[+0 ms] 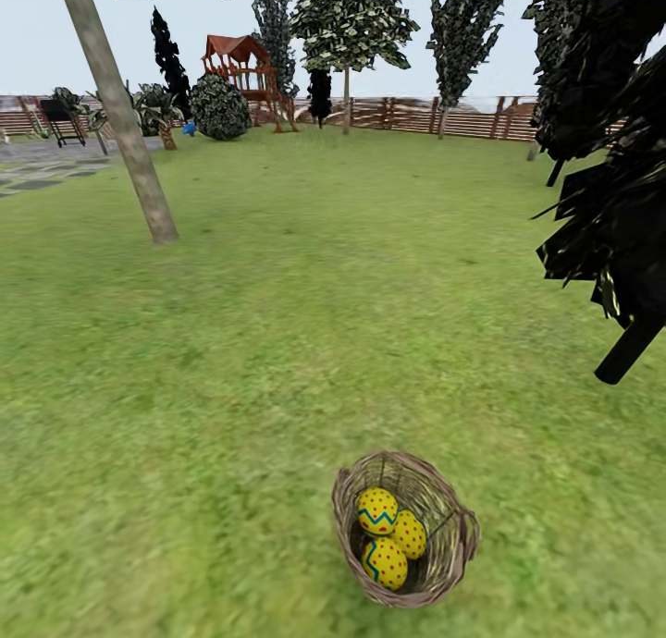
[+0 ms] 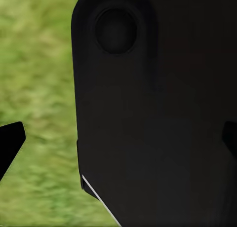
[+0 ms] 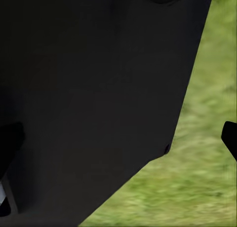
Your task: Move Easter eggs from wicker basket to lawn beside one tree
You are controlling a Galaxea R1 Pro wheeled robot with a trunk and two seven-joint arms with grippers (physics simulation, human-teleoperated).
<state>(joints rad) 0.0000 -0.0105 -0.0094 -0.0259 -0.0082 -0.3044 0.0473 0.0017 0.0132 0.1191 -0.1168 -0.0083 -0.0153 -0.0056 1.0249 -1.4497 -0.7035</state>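
Note:
The brown wicker basket lies on the lawn close in front of me in the head view, slightly right of centre. Three Easter eggs sit inside it, yellow with red dots: one with a blue-green zigzag, one beside it, and one nearest me. A tree with a pale leaning trunk stands in the middle distance at the upper left. My left gripper and right gripper each show dark fingertips spread to the picture's edges, over grass, with a black part of the robot close in front.
A dark conifer overhangs at the right. At the far end stand a red playset, a round bush, another tree and the slat fence. A grey stone path lies far left.

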